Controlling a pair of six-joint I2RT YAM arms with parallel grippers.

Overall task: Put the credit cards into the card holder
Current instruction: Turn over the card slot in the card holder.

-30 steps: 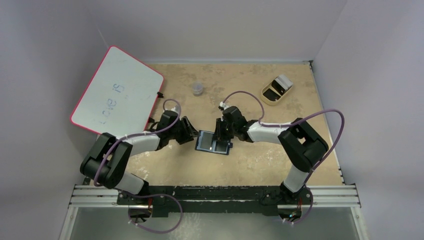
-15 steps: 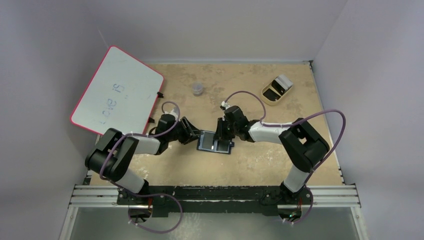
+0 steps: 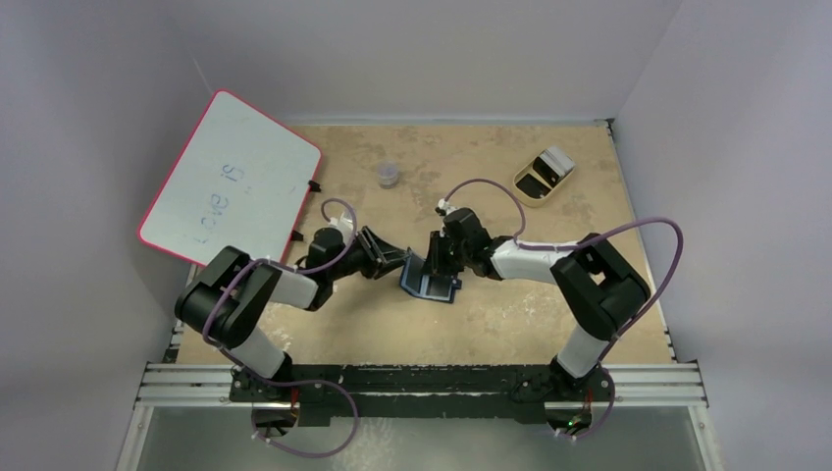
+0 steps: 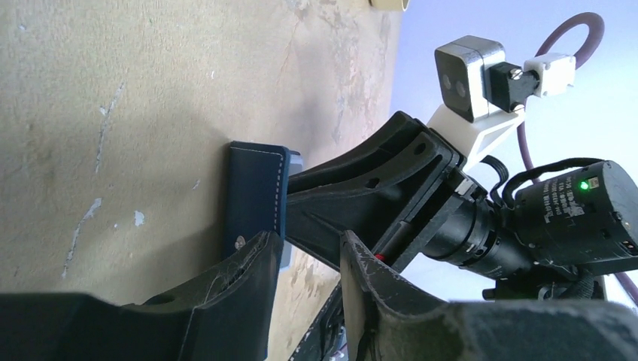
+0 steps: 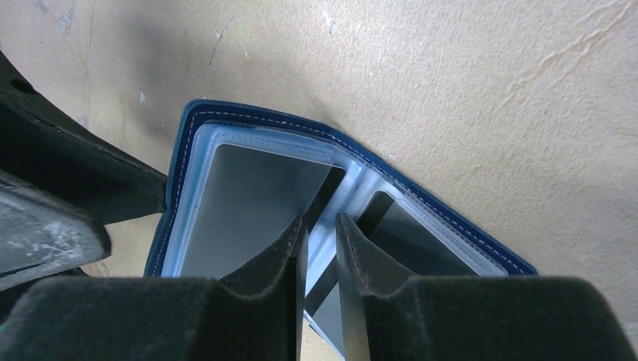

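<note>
The navy card holder (image 3: 432,286) lies open mid-table, its left flap tilted up. In the right wrist view the holder (image 5: 263,115) shows pale-blue pockets with a grey credit card (image 5: 248,203) in the left one and another card (image 5: 410,239) in the right one. My right gripper (image 5: 321,223) stands over the centre fold (image 3: 439,263), jaws a narrow gap apart with the fold between them. My left gripper (image 3: 397,263) is at the raised flap's edge. In the left wrist view one finger (image 4: 256,263) rests against the flap's navy outside (image 4: 254,188); the jaws (image 4: 310,248) are slightly apart.
A pink-edged whiteboard (image 3: 231,182) leans at the back left. A small clear jar (image 3: 390,175) and a tan oval tray (image 3: 543,177) stand near the back. The right arm (image 4: 376,180) sits just behind the flap in the left wrist view.
The left gripper has moved right against the holder's left edge and the left flap has risen from flat to tilted up. The right gripper has stayed over the holder.
</note>
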